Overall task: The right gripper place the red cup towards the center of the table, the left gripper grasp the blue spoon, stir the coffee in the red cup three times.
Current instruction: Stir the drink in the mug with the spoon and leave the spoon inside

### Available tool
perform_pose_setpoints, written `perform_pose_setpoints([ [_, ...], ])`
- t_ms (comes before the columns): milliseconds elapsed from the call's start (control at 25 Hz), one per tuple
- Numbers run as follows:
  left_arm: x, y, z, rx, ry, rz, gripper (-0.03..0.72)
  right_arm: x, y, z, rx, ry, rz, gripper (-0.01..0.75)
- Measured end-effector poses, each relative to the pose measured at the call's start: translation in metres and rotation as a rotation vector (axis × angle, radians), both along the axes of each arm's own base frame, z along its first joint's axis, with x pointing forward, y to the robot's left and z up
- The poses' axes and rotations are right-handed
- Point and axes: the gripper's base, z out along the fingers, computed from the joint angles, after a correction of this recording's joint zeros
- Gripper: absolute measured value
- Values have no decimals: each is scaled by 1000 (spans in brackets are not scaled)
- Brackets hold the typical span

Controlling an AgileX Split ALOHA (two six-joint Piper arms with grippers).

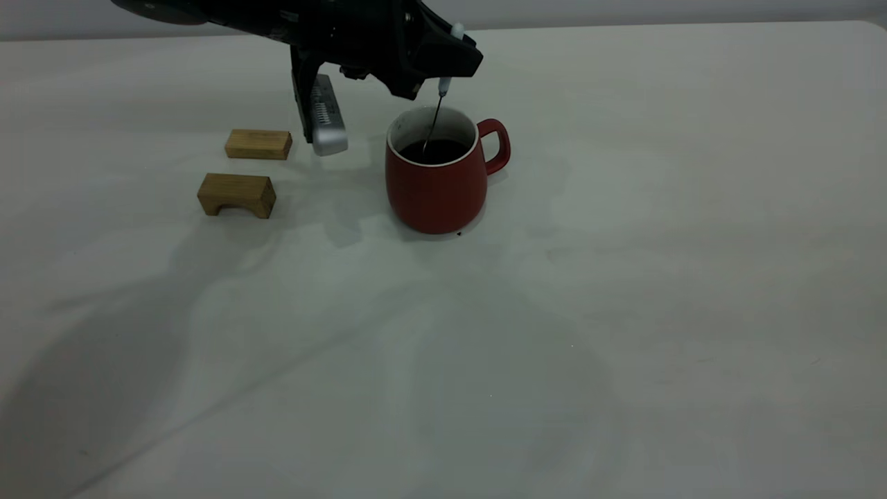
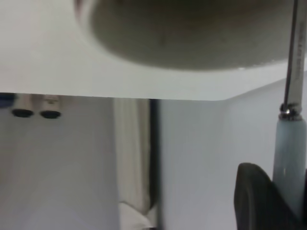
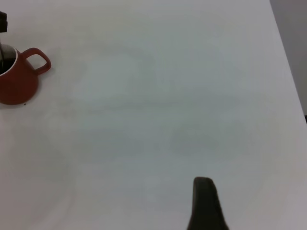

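Observation:
The red cup (image 1: 435, 190) stands upright on the table (image 1: 624, 277), midway across and towards the back, its handle pointing right. Dark coffee (image 1: 436, 150) fills it partway. My left gripper (image 1: 447, 66) hovers just above the rim, shut on the pale handle of the blue spoon (image 1: 438, 111), which hangs nearly upright with its bowl sunk in the coffee. The left wrist view shows the spoon handle (image 2: 289, 158) pressed against a black finger (image 2: 254, 201). In the right wrist view, the cup (image 3: 19, 84) is far off. Only one black finger (image 3: 204, 199) of my right gripper shows, with nothing near it.
Two tan wooden blocks lie left of the cup: a flat one (image 1: 258, 144) and an arched one (image 1: 237, 195) nearer the front. The left arm's silver-grey block (image 1: 327, 118) hangs between them and the cup. Bare table stretches to the right and front.

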Motion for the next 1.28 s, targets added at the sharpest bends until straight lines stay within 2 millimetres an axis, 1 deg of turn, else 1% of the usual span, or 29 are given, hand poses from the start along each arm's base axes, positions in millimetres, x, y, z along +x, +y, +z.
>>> perform_pose_setpoints([
  [160,-5,1,0,5,-3,-74,142,0,0,0,0,0,0,565],
  [480,-7,7,-4,52,-13,-126,141,0,0,0,0,0,0,565],
  [560,-8,7,-4,61,-15,-137,157,0,0,0,0,0,0,565],
  [600,-8,7,-4,63,-15,-141,180,0,0,0,0,0,0,565],
  [680,-8,7,-5,65,-15,-148,277,0,0,0,0,0,0,565],
  [720,-9,7,-5,68,-19,-154,352,0,0,0,0,0,0,565],
  [800,-9,8,-5,81,-45,-180,467,0,0,0,0,0,0,565],
  [920,-10,8,0,117,-140,-252,596,0,0,0,0,0,0,565],
  [960,-11,8,2,131,-177,-286,612,0,0,0,0,0,0,565],
  [1040,-13,8,11,159,-259,-380,623,0,0,0,0,0,0,565],
  [1120,-18,9,24,192,-353,-503,612,0,0,0,0,0,0,565],
  [1280,-29,16,56,303,-547,-777,535,0,0,0,0,0,0,565],
])
